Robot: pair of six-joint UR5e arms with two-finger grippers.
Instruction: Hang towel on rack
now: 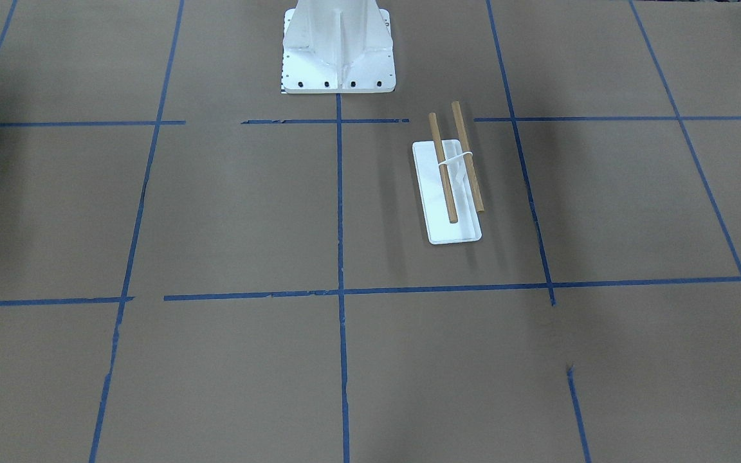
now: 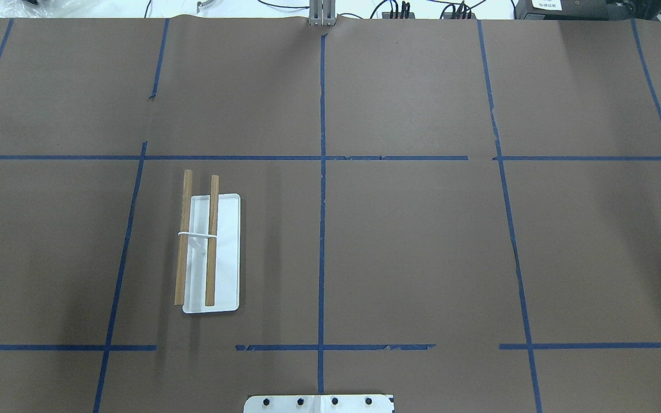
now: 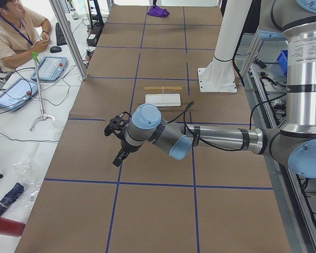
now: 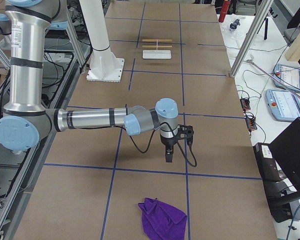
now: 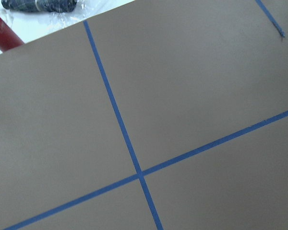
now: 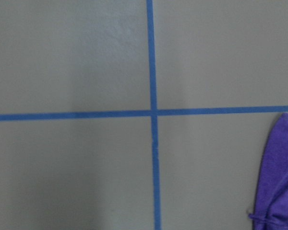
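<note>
The rack [image 1: 448, 186] stands on the brown table: two parallel wooden dowels on a white support and a flat white base. It also shows in the overhead view [image 2: 210, 252] and in both side views [image 3: 163, 97] [image 4: 156, 50]. The purple towel [image 4: 162, 217] lies crumpled at the table's right end, far from the rack, and its edge shows in the right wrist view [image 6: 281, 177]. My left gripper [image 3: 119, 156] hangs over the table's left end. My right gripper [image 4: 168, 155] hangs short of the towel. Both are open.
The white ribbed pedestal [image 1: 338, 51] stands at the robot's edge of the table. Blue tape lines [image 2: 322, 172] grid the brown paper. An operator [image 3: 13, 31] sits beyond the far edge, with tablets and cables. A red cylinder [image 5: 2, 36] lies off the table's left end.
</note>
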